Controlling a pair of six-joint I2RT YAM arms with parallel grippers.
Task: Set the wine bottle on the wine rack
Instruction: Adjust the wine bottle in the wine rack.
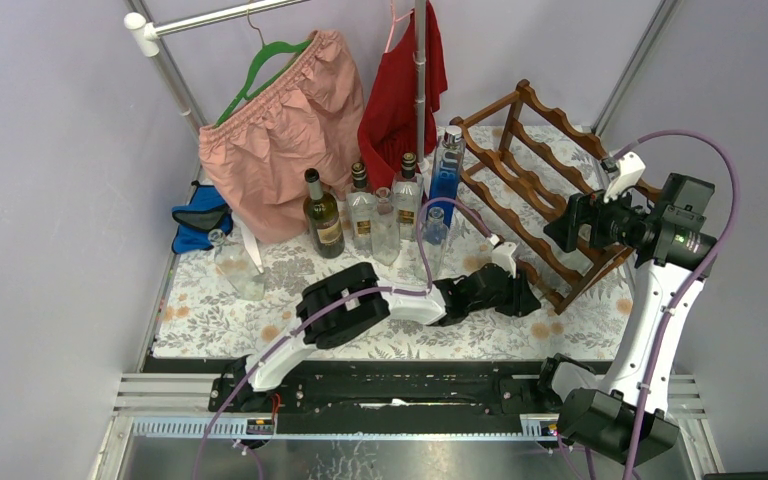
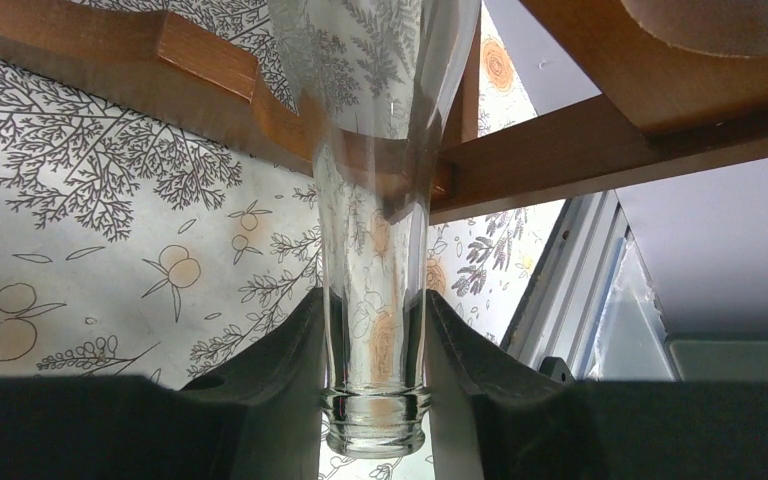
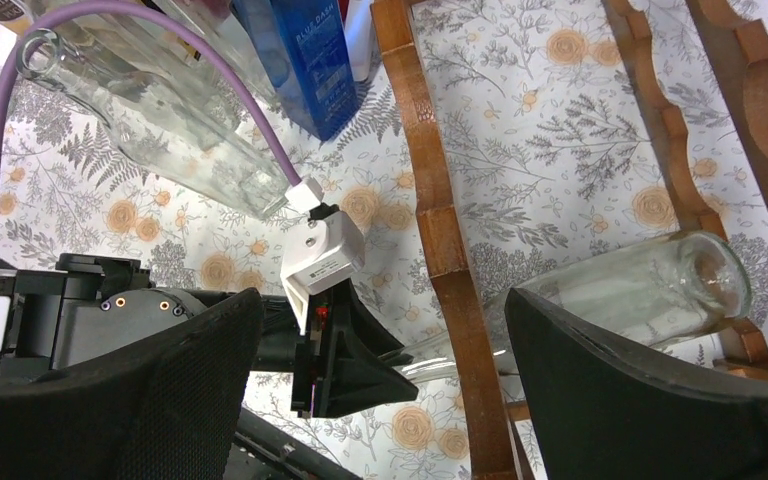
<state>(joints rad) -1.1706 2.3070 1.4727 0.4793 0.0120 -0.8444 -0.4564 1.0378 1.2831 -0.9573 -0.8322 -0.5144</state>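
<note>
Top: wine rack (image 1: 535, 185) sits at 2 o'clock on the table (image 1: 210, 320). The left gripper (image 1: 522, 296) is low at the rack's 7 o'clock corner, and the right gripper (image 1: 563, 225) is raised over its 4 o'clock edge. Left wrist: the jaws are pinched narrow on the neck of the clear wine bottle (image 2: 375, 300), whose body runs toward 12 past the rack rails. Right wrist: the right jaws are spread wide and grip nothing. The bottle lies on its side among the lower rails at 3 o'clock, with its neck pointing toward 8 into the left gripper.
</note>
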